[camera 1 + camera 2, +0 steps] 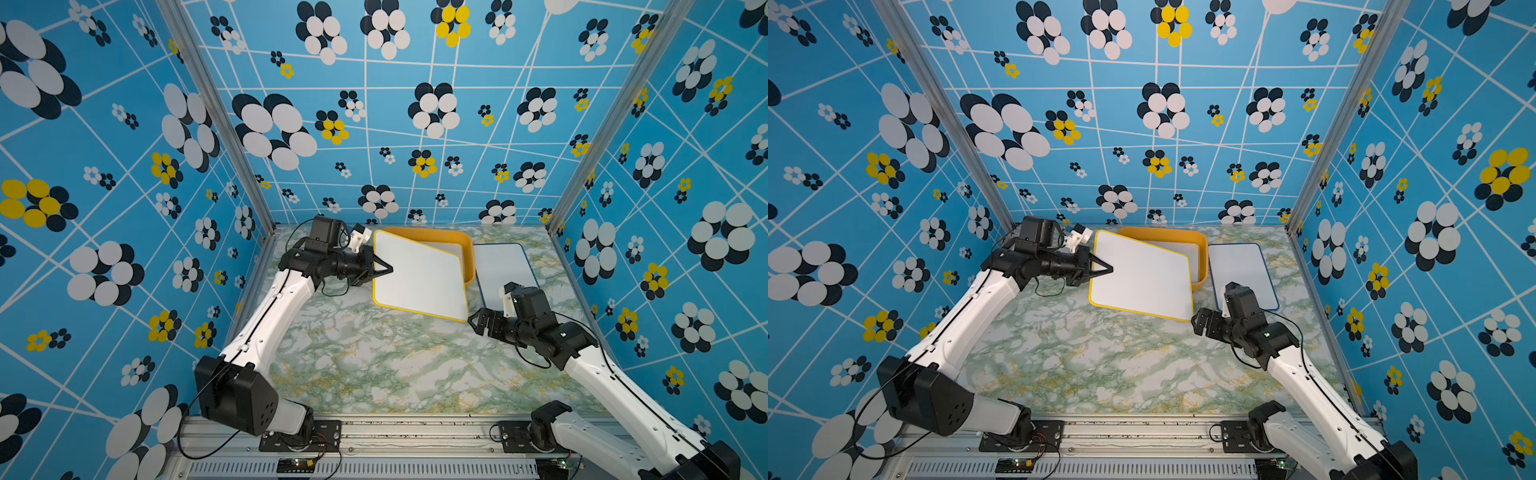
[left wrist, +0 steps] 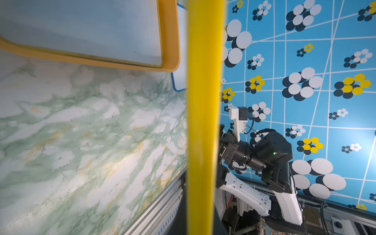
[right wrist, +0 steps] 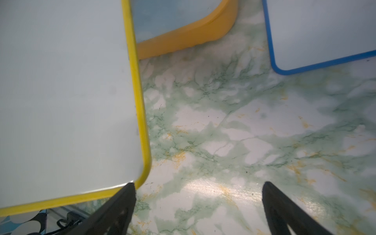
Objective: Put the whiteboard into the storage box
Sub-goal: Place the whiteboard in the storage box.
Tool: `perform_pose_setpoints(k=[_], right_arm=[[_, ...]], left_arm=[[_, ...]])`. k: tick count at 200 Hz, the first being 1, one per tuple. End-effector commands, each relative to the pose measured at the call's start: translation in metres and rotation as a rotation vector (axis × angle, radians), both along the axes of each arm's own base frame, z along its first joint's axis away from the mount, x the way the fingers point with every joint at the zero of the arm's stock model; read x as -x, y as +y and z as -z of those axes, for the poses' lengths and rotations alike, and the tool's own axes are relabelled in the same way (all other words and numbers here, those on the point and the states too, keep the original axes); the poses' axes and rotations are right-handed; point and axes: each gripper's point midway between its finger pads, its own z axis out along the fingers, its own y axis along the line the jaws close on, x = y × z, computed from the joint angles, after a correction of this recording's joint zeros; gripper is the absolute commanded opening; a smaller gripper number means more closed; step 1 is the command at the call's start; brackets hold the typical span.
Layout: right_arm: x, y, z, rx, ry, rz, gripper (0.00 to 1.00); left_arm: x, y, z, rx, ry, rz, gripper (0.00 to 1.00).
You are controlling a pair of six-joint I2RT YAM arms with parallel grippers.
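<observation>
Partly covered storage box point(image 1: 432, 233), open front tabletop point(image 1: 374, 365)
The yellow-framed whiteboard point(image 1: 419, 276) slants across the box's left and front opening. The blue-framed whiteboard point(image 1: 498, 266) lies flat just beside its right wall. The tabletop between the arms lies open.

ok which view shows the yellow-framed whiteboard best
A top view: the whole yellow-framed whiteboard shows, its edge in the left gripper. The right wrist view shows one corner, the left wrist only its yellow edge.

Bright, even light; the near yellow-rimmed whiteboard point(image 2: 204, 122) is blurred.
</observation>
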Motion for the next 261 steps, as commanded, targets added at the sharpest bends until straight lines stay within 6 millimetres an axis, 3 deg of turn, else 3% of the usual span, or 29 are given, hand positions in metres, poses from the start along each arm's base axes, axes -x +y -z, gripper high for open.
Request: perform_pose_setpoints(k=[1,60,101,155,170,220,261], right_arm=[[-0.006,-0.022,-0.002,0.075,0.007,0.044,0.99],[-0.035,-0.052,-0.002,0.122,0.035,0.146,0.99],[-0.058,-0.074,0.010,0.136,0.070,0.237,0.99],[-0.071,-0.086,0.053,0.186,0.170,0.279,0.95],[-0.075,-0.097,0.060,0.203,0.185,0.312,0.94],[-0.091,-0.107,0.076,0.225,0.203,0.348,0.91],[-0.110,-0.108,0.088,0.243,0.202,0.344,0.80]], left_arm=[[-0.049,-0.008,-0.024,0.067,-0.105,-0.005,0.00],[-0.157,-0.022,0.019,0.066,-0.058,-0.004,0.00],[-0.200,-0.026,0.056,0.025,0.000,0.019,0.00],[-0.205,-0.021,0.109,-0.016,0.126,0.027,0.06],[-0.201,-0.017,0.122,-0.036,0.162,0.029,0.06],[-0.187,-0.012,0.150,-0.067,0.222,0.057,0.09],[-0.186,-0.007,0.161,-0.108,0.241,0.042,0.28]])
